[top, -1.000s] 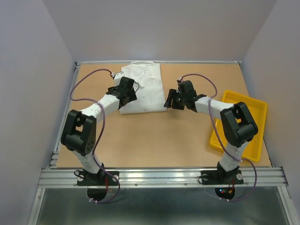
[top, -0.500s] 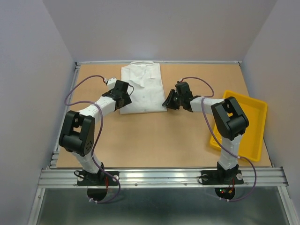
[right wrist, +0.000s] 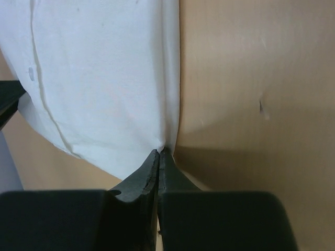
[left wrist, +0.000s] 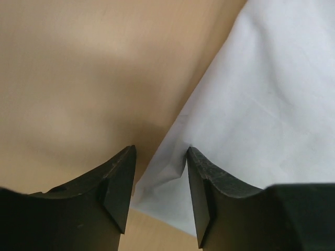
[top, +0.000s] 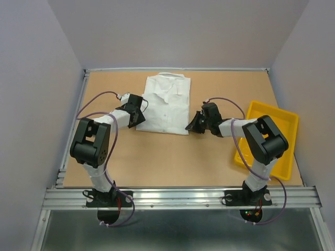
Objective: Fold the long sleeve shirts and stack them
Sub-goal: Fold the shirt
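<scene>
Both arms stretch forward, wrists angled inward; left arm's (top: 112,119) jaws parted, right arm's (top: 230,127) jaws pressed together.

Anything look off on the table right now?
Nothing damaged. The shirt lies slightly rotated against the table edges, and the tray sits skewed at the right edge, its far corner seemingly overhanging.

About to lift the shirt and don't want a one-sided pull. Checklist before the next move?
1. Right gripper shut on the near right corner of the shirt: ok.
2. Left gripper shut on the near left corner: not ok, jaws apart, fabric between them.
3. Shirt folded, flat on table: ok.
4. All fabric layers in the right pinch: cannot tell.
</scene>
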Available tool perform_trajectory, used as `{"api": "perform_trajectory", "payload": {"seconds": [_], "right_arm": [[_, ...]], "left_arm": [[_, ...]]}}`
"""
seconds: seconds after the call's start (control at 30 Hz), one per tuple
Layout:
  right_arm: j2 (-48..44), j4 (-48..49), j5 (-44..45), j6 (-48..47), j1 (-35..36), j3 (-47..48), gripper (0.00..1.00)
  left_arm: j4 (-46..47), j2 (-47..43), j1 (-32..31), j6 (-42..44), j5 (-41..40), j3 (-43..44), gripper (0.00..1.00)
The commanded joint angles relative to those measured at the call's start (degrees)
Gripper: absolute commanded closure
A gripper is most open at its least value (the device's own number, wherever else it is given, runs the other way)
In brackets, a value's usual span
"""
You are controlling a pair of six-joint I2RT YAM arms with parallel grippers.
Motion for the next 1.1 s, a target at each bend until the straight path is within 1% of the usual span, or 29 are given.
{"api": "perform_trajectory", "payload": {"seconds": [0.0,0.03,0.1,0.13,0.17,0.23,0.27,0.3,0.33,0.37,0.4,0.43,0.47,0.5,0.53,0.6,0.63,0.7,0.73,0.77,0.87,0.9,1.03,1.07], "right_arm": [[-6.13,-1.62,-1.64,0.29,0.32,-8.24,0.99],[-9.19,-1.71,-2.00,0.64,0.32,-11.91,0.99],[-13.16,-2.32,-2.88,1.69,0.41,-15.53,0.99],[-15.01,-3.28,-3.58,1.96,0.59,-17.46,0.99],[-17.29,-4.07,-3.76,2.23,0.76,-19.05,0.99],[-23.70,-6.18,-4.63,2.84,1.55,-23.53,0.95],[-25.73,-7.06,-5.16,3.02,1.73,-24.59,0.87],[-29.66,-8.03,-5.78,3.02,1.90,-26.26,0.80],[-31.53,-9.08,-6.65,2.41,1.99,-26.53,0.73],[-33.29,-11.27,-6.49,1.80,1.99,-26.45,0.58],[-37.05,-14.59,-6.05,-0.04,1.99,-24.97,0.51],[-38.65,-18.54,-4.13,-1.10,1.91,-23.56,0.47],[-40.32,-20.15,-3.16,-3.03,1.91,-20.59,0.41],[-41.38,-21.56,-2.02,-3.04,1.91,-20.56,0.39],[-42.44,-23.31,-0.70,-4.61,1.91,-16.47,0.39],[-41.66,-23.24,-1.12,-6.11,1.91,-12.23,0.38],[-38.87,-23.15,-2.17,-6.56,1.91,-7.86,0.39],[-34.47,-22.63,-4.10,-7.52,1.91,-2.65,0.40],[-30.45,-21.06,-6.38,-7.79,1.91,1.89,0.41],[-28.15,-19.48,-7.79,-7.79,1.91,3.51,0.41],[-22.61,-10.00,-12.01,-5.25,1.99,7.55,0.42],[-18.76,-7.71,-13.15,-3.50,1.99,10.26,0.43],[-8.10,4.24,-16.85,2.48,2.17,14.42,0.44],[-6.43,9.92,-17.81,3.88,2.17,14.51,0.45]], "left_arm": [[-1.90,-4.65,-1.42,-3.17,7.37,-8.21,0.47],[-1.81,-5.98,-2.04,-3.52,7.81,-9.89,0.47],[-1.99,-8.97,-3.36,-4.75,8.95,-13.41,0.47],[-1.99,-12.12,-5.02,-6.15,9.57,-17.17,0.47],[-1.99,-13.72,-5.99,-6.95,10.01,-19.03,0.47],[-1.90,-18.88,-8.45,-9.75,11.23,-23.85,0.47],[-1.81,-20.66,-10.98,-10.55,11.68,-25.10,0.47],[-1.99,-22.33,-11.97,-11.34,12.03,-26.16,0.46],[-1.90,-24.08,-12.50,-11.96,12.73,-27.74,0.41],[-2.07,-27.67,-12.94,-12.23,12.91,-28.01,0.38],[-2.34,-29.62,-13.03,-12.14,12.65,-27.93,0.33],[-3.12,-33.12,-13.03,-11.97,11.95,-27.23,0.31],[-3.65,-34.72,-12.94,-10.66,10.12,-25.05,0.28],[-4.18,-35.96,-12.94,-9.86,9.06,-25.03,0.27],[-5.14,-37.27,-12.94,-8.90,7.92,-22.07,0.26],[-4.98,-37.46,-12.77,-5.48,5.11,-19.07,0.27],[-3.93,-36.33,-12.42,-4.50,4.74,-16.53,0.28],[-2.52,-34.05,-11.72,-2.40,4.83,-14.06,0.31],[-1.21,-31.16,-11.02,-1.08,4.83,-11.87,0.34],[-0.50,-29.65,-10.66,-0.54,4.74,-10.80,0.37],[2.58,-22.98,-8.73,1.39,5.35,-7.20,0.43],[3.80,-19.57,-8.20,1.74,6.05,-5.36,0.46],[5.83,-13.13,-7.58,4.03,7.46,-1.22,0.49],[6.53,-10.16,-7.58,4.55,7.73,-0.51,0.49]]}}
